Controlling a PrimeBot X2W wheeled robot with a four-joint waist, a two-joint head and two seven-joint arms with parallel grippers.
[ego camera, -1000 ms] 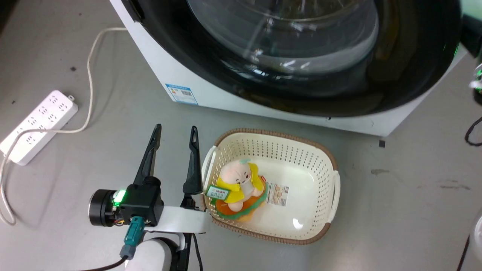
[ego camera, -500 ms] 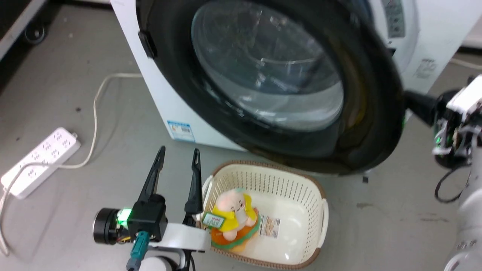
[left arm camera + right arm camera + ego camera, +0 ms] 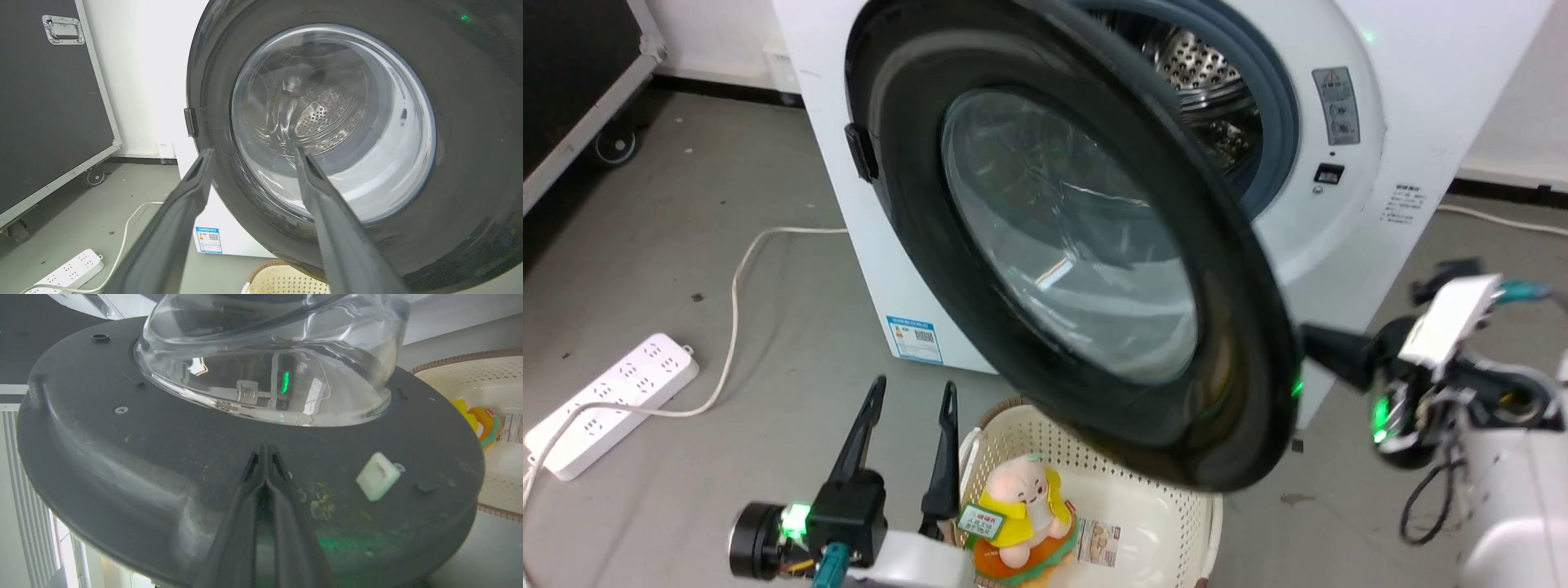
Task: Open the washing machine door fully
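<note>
Basket [image 3: 1005, 433] half-hidden by washing machine door [image 3: 1070, 245] | right gripper [image 3: 265, 449] clenched at its inner face | left gripper [image 3: 913, 384] spread, empty | grey floor [image 3: 645, 245].

Grey floor [image 3: 768, 343] I'm watching
A white power strip [image 3: 613, 404] and cord [image 3: 737, 286] are lying at left; a cream basket [image 3: 1029, 441] is sitting just before the washing machine [image 3: 1421, 82].

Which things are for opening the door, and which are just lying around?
For the job: big round glossy black washing machine door with glass bowl; right gripper against its inner side.
Just lying about: white power strip; cream perforated plastic basket; pink-and-yellow plush toy in it.
</note>
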